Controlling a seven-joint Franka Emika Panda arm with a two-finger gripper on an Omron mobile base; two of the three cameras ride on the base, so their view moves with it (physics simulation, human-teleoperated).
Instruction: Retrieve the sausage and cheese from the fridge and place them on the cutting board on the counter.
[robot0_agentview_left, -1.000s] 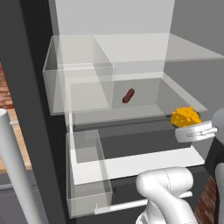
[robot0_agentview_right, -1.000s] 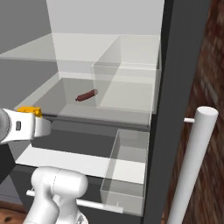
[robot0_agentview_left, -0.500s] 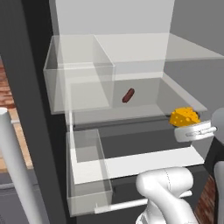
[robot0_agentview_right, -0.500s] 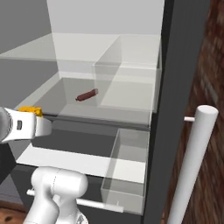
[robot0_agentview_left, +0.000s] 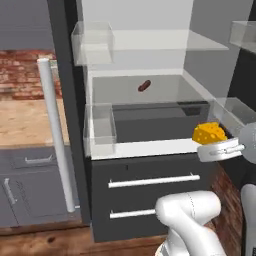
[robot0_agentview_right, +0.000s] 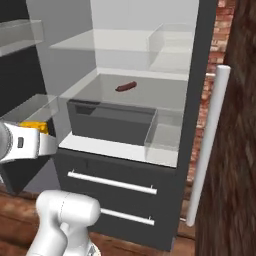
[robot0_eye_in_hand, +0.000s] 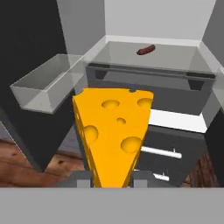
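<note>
Gripper clamped on the cheese, out in front of the open fridge at its right side. Sausage lies on the far glass shelf, untouched. Neither item boarded yet — cheese to deliver, then the sausage fetch.

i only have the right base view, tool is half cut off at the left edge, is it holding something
Observer: Yes. The hand view shows the tool shut on the cheese, a yellow wedge with holes.
Operator: where's the sausage then
Observer: On the fridge shelf, near the back; the sausage lies apart from the tool.
Operator: any counter near
Observer: The left base view shows the counter left of the fridge, with a brick wall behind it.
</note>
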